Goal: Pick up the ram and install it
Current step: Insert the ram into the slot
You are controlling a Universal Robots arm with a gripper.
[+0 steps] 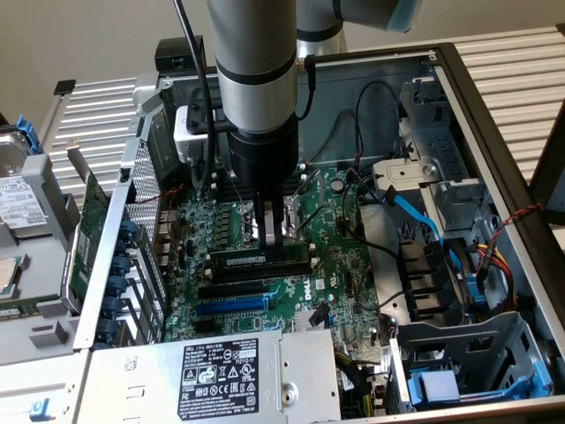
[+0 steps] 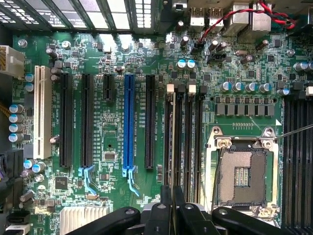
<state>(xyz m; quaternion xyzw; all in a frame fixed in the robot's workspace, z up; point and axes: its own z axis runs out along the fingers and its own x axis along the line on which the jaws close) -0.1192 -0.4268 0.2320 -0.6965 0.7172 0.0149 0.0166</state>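
The open computer case [image 1: 494,115] lies on its side, with one motherboard [image 2: 112,142] across its floor. One grey arm [image 1: 256,53] comes down into it from above. At the near edge sits one silver power supply box [image 1: 221,371] with a black label.

In the wrist view the board carries one empty processor socket [image 2: 242,176] and six expansion slots: one white slot [image 2: 41,112], one blue slot [image 2: 128,122], three long black ones and one short black one. Between the last black slot and the socket run four memory slots [image 2: 188,142] side by side (two of their end clips are white).

The ram [image 1: 238,260] stands on its long edge along one of these memory slots. From the wrist it shows only as a thin line [image 2: 173,147]. Whether it is pressed fully home cannot be told.

The gripper [image 1: 272,231] reaches straight down onto the stick near its middle. Its two fingers [image 2: 166,208] are pinched together on the ram's upper edge, with the stick clamped between them.
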